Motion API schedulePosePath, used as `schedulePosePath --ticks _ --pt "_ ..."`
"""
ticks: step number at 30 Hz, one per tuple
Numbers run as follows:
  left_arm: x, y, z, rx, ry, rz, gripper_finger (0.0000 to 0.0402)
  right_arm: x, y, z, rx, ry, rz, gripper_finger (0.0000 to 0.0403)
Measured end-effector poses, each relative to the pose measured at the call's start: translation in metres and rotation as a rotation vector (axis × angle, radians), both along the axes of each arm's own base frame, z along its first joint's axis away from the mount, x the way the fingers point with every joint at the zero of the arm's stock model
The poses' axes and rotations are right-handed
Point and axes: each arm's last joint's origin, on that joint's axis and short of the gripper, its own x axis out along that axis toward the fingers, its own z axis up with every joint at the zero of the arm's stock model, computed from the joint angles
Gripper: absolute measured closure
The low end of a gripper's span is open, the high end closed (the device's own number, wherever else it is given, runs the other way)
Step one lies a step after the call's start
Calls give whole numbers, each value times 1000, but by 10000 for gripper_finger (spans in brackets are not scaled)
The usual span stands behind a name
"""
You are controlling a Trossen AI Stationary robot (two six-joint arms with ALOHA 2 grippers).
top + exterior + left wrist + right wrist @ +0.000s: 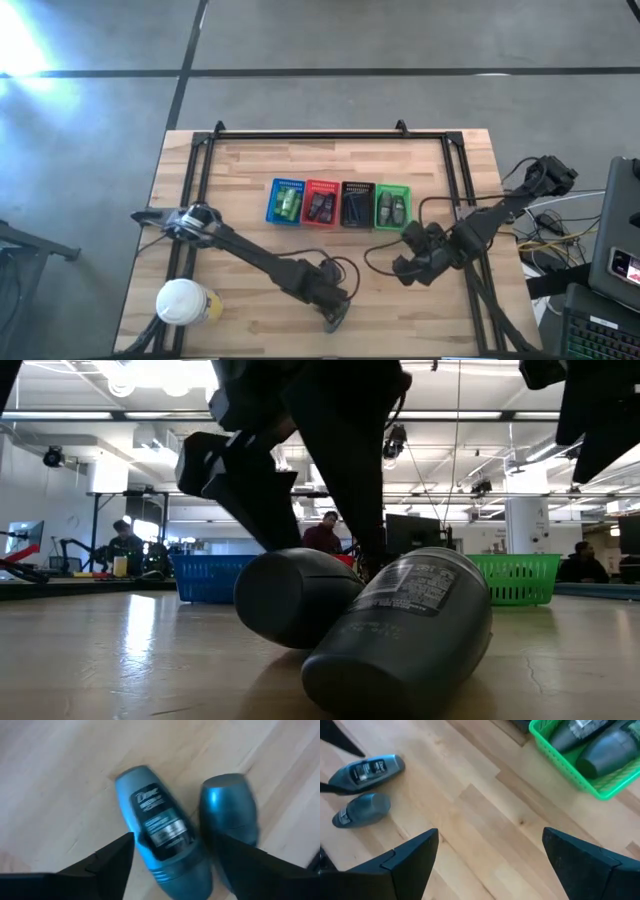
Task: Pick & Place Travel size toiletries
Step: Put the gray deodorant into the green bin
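Two grey roll-on bottles lie side by side on the wood near the table's front edge (336, 320). One shows its label (160, 830), the other is plain (230, 805). They lie close to the low camera, the labelled one (410, 625) in front of the plain one (295, 595). My left gripper (170, 837) is open just over them, with the labelled bottle between its fingers and the plain one partly behind one finger. My right gripper (490, 832) is open over bare wood, near the green basket (580, 775), which holds more grey bottles.
Four small baskets stand in a row at mid-table: blue (286, 202), red (321, 203), black (357, 204) and green (392, 207). A white-lidded round cup (183, 302) stands at the front left. A black frame (330, 135) runs around the table's back and sides. People sit in the room beyond.
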Motion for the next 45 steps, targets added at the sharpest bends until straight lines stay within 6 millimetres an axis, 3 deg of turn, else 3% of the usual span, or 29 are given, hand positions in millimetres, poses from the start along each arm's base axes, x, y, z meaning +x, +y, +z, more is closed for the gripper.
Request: schedulePosePath --ticks 7,16,23,31,40,45 --pt "-5 2 -9 2 60 54 64 -5 6 -1 -7 -6 -5 63" --pt "-11 4 -31 3 76 66 68 -6 6 -1 -8 -4 -15 74" --pt "-13 5 -36 31 90 -21 100 -6 6 -1 -7 -4 -14 60" --pt "-15 5 -37 72 100 -124 188 -3 16 3 51 -73 2 68" --pt "-14 2 -32 86 85 -186 191 -6 38 10 152 -211 -16 93" --pt "-21 -5 -5 124 1 -221 191 -12 46 10 189 -231 -42 101"
